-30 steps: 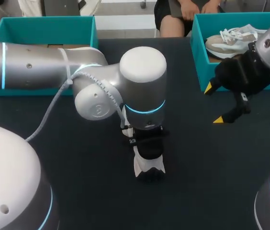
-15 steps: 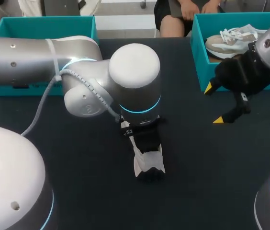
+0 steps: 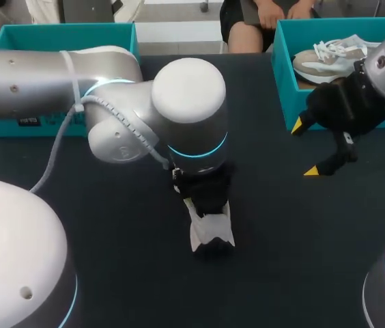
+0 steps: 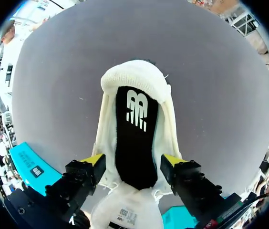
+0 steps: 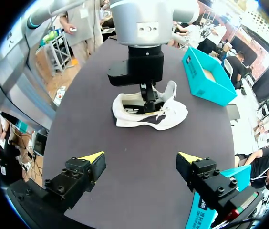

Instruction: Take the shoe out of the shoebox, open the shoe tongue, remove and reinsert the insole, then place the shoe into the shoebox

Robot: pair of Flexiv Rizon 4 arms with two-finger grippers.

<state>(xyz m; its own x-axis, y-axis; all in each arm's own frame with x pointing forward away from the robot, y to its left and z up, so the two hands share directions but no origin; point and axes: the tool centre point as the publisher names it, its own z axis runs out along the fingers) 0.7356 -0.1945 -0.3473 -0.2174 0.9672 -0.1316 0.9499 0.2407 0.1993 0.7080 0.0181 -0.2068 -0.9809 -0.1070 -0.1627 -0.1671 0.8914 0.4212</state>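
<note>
Left claw straddles the white shoe on the table — seemingly gripping its sides; right claw hangs spread open, beside the teal shoebox.

The shoe lies near the middle of the tabletop, a little toward the near edge. It is directly under the end of the left arm, which comes in from the left edge. The insole lies inside the shoe. A shoebox sits at the far right corner with a second shoe in it. The right arm ends just before it. Another box sits at the far left corner.
</note>
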